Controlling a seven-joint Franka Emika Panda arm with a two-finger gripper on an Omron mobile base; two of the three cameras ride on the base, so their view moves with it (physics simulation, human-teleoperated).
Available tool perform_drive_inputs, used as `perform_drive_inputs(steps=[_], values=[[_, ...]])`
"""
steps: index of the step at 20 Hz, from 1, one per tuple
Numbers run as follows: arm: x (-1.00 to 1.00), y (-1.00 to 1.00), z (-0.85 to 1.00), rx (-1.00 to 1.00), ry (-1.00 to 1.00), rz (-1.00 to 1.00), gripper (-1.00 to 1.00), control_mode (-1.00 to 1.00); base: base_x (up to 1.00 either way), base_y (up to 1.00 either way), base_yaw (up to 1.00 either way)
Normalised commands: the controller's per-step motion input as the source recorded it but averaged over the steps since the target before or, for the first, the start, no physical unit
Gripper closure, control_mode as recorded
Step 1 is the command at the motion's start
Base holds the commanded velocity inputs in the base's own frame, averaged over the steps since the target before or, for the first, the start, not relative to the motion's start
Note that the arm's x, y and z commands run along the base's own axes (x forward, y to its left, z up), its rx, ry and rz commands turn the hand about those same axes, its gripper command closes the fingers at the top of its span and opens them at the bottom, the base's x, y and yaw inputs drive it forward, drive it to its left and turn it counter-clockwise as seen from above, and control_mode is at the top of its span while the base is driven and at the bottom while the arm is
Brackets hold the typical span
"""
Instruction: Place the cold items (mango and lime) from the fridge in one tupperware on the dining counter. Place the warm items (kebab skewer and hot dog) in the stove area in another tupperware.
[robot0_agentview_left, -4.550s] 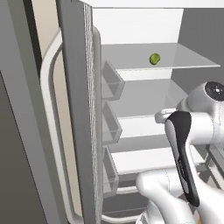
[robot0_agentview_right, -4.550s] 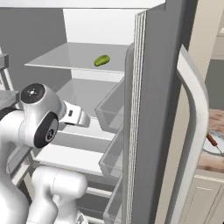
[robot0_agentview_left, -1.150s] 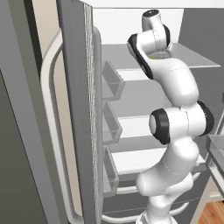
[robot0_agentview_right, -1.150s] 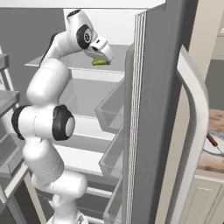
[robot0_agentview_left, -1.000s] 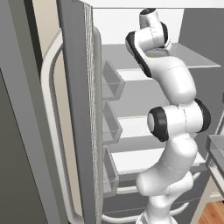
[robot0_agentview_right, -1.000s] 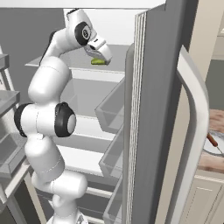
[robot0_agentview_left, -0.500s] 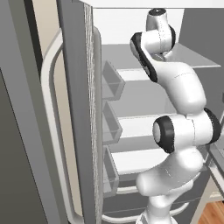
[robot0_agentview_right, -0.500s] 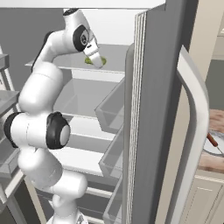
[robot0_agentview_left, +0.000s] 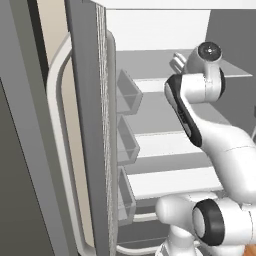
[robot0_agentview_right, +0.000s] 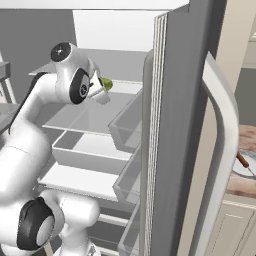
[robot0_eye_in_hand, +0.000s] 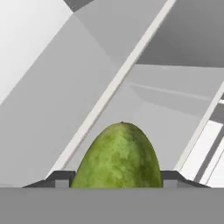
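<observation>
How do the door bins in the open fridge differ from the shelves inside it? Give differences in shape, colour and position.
Shape: the door bins are deep, open-topped boxes; the shelves are thin flat slabs. Colour: the door bins look grey, the shelves grey too, but with pale front edges. Position: the door bins hang on the inner face of the fridge door; the shelves span its body. Both sit in tiers, one above another.

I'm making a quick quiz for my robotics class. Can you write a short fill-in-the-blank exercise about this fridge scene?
1. The end effector is closed on the ____.
2. The fridge door stands ____.
3. In the hand view, the fruit sits ____ the two fingertips.
4. The fruit's skin is yellow-____.

Missing words: mango; open; between; green
</observation>
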Motion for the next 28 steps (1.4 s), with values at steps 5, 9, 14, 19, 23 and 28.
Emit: perform_drive_inputs(steps=[5,9,14,19,23,28], values=[[-1.0,0.17,0.06,-0.06,0.08,0.09,1.0,-1.0,0.0,0.0,0.0],[-1.0,0.44,-0.31,0.0,0.07,0.02,1.0,-1.0,0.0,0.0,0.0],[-0.93,0.17,-0.98,0.0,0.13,0.0,1.0,-1.0,0.0,0.0,0.0],[-0.6,0.01,-0.87,0.0,0.08,0.04,1.0,-1.0,0.0,0.0,0.0],[-0.36,0.0,-0.45,0.0,0.01,0.03,1.0,-1.0,0.0,0.0,0.0],[-0.42,0.0,-0.29,0.0,0.0,0.0,1.0,-1.0,0.0,0.0,0.0]])
